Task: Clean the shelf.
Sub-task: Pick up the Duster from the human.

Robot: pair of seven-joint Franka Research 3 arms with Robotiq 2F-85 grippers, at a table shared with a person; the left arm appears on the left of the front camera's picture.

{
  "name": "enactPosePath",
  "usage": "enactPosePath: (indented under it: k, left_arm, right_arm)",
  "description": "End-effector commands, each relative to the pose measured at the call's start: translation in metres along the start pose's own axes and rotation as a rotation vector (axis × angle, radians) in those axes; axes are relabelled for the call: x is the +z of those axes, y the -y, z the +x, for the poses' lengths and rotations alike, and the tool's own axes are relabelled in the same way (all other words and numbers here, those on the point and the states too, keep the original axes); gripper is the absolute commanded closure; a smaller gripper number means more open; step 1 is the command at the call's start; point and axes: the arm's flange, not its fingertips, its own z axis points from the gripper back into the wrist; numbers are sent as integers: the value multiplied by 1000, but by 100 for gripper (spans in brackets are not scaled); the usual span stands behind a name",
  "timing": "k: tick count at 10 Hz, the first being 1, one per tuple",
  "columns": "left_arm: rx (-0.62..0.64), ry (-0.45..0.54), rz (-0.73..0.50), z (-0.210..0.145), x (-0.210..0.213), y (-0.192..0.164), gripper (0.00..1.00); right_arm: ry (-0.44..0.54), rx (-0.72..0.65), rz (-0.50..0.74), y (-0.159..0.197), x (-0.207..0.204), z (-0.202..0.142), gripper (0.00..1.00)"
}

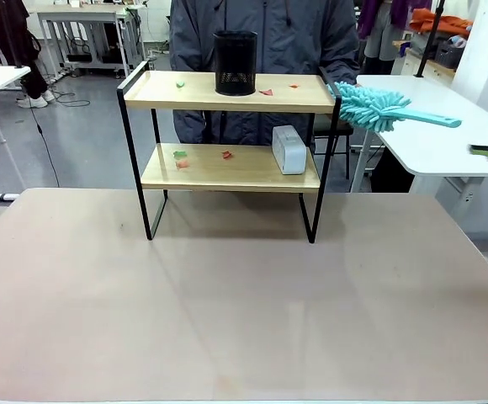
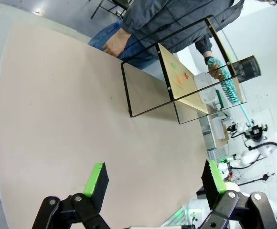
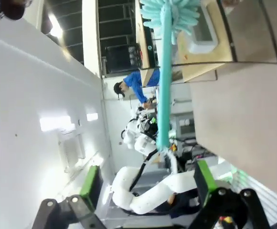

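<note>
The right gripper [image 3: 148, 183] has its fingers spread wide and empty. The handle of the teal duster [image 3: 163, 71] points at the gap, its tip just short of it. The left gripper [image 2: 155, 177] is spread the same way above the table [image 1: 227, 320]. The shelf [image 1: 227, 168] stands at the table's far middle, its long axis running left to right and its open front facing the robot. A person's hand [image 2: 212, 65] holds the duster's fluffy head beside the shelf's right end.

Left tool [image 2: 155, 175] stands with jaws spread wide, green pads [image 2: 95, 177] facing each other; right tool [image 3: 147, 177] has its jaws parted just as widely.
</note>
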Motion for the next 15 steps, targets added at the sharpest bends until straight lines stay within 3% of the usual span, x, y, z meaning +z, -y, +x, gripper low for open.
enactPosePath:
  k: [1, 4, 15]
  left_arm:
    - [-23, 21, -20, 1, 0, 0, 0]
    - [-23, 21, -20, 1, 0, 0, 0]
    - [-23, 21, -20, 1, 0, 0, 0]
  right_arm:
    - [-60, -95, -41, -24, -24, 44, 0]
    - [-87, -133, -140, -17, -70, 66, 0]
    - [-21, -114, -131, -2, -84, 83, 0]
